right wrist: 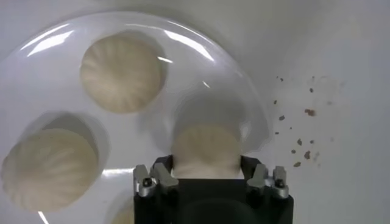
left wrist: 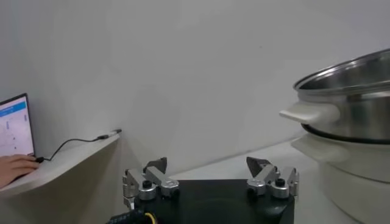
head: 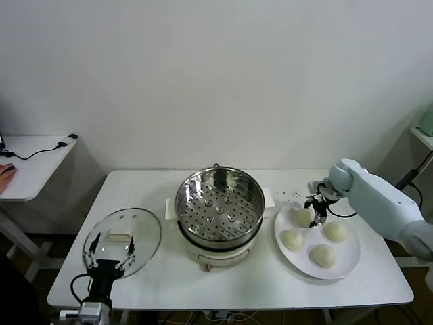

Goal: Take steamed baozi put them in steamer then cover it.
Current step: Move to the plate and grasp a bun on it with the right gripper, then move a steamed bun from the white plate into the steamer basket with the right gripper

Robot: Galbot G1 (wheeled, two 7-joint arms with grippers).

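One steamed baozi (right wrist: pixel 204 152) on the plate (head: pixel 348 264) is flanked, seemingly gripped, by the right gripper (head: pixel 316 211); the left gripper (head: pixel 109 255), jaws wide, is parked above the cover (head: pixel 145 227).

The round shiny steel steamer (head: pixel 219 210) stands open in the middle of the frame, nothing over its perforated tray, so the way in from above is free, while its raised wall and cream side handle block a low sideways pass from the flat white plate (head: pixel 342 265) at lower right. On that plate the right gripper (head: pixel 318 208) sits around the upper-left cream-white baozi (head: pixel 302 216), with the three other buns (head: pixel 323 254) close beside. At lower left the clear glass cover (head: pixel 122 241) lies flat on the white tabletop (head: pixel 270 288), the left gripper (head: pixel 108 255) well above its near edge.
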